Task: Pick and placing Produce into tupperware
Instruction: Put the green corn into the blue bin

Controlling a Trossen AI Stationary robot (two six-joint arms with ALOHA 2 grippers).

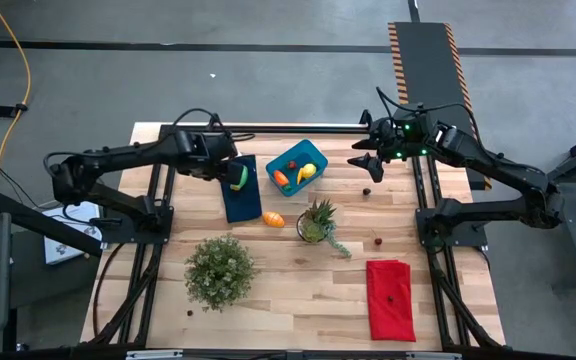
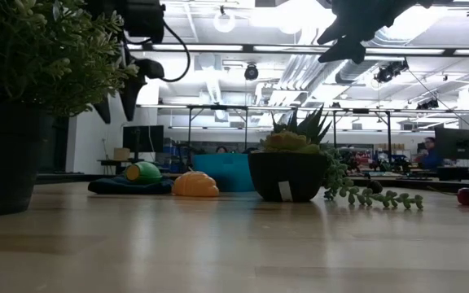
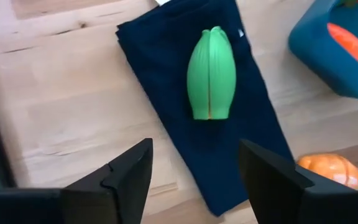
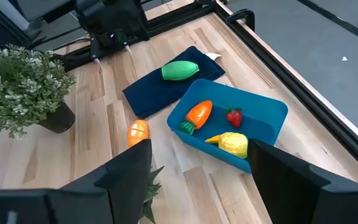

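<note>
Currently you are working over a wooden table, and nothing on it is carrying a readable brand, label or writing; a pale tag at the cloth's far corner is too small to read.

Going down by size: the bushy potted plant and the red cloth are sitting near the front edge, well apart from the work. The dark blue cloth is lying just beside the blue tupperware, which is already holding a carrot, a yellow squash and a small strawberry. The spiky plant is standing just in front of the tub.

The green oval is lying on the cloth, long axis running along it. An orange oval is resting on bare wood just off the cloth's near corner.

Your left gripper is hovering above the cloth just short of the green piece, fingers spread apart and holding nothing. The right gripper is waiting high beyond the tub, fingers likewise apart and empty.

For this pick, I would judge: bring the fingers forward until they are straddling the green oval's wide middle, squarely across its long axis. Keep the tips just off the fabric so you are not pinching cloth with it. The smooth rounded shell looks apt to squirt out of an off-centre grip.
</note>
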